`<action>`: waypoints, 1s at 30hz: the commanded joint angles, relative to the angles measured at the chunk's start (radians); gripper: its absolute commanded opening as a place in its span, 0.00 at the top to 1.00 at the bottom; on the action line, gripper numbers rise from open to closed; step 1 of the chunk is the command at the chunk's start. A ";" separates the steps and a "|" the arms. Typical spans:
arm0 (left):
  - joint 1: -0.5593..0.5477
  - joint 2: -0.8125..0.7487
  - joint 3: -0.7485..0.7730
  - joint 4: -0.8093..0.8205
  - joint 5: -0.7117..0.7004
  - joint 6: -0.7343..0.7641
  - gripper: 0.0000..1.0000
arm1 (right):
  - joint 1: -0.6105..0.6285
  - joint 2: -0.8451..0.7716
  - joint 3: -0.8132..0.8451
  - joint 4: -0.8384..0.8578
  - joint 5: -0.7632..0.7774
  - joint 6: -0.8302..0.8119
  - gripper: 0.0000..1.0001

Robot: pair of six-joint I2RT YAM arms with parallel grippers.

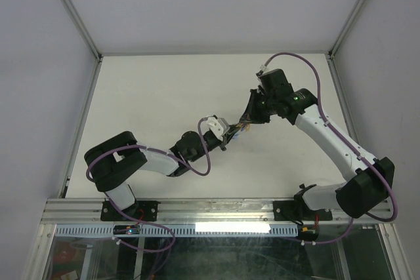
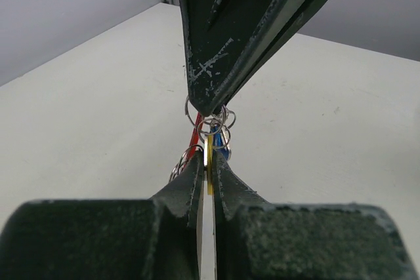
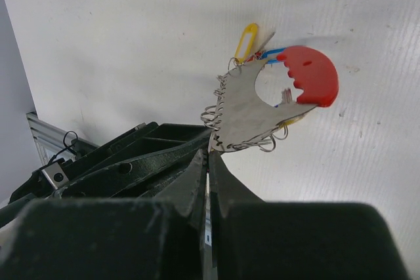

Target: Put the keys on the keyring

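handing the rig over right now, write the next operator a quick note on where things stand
Grippers: the left gripper is shut on a yellow tag, seen edge-on. The right gripper is shut on the keyring at its grey part.
Things: the keys are bunched at the keyring above the table. Small rings sit along the grey edge, with a blue tag near the red arc.
Done: both arms meet at the keyring.
Left: I cannot tell which keys are threaded, so check before finishing the yellow one.
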 commanded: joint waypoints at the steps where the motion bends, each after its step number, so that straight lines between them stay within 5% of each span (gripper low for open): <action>1: -0.003 -0.021 0.035 -0.033 -0.068 0.038 1.00 | -0.004 -0.045 0.023 0.008 -0.044 -0.013 1.00; 30: -0.003 -0.036 0.060 -0.146 -0.220 0.094 1.00 | -0.004 0.011 0.066 -0.151 -0.042 -0.154 1.00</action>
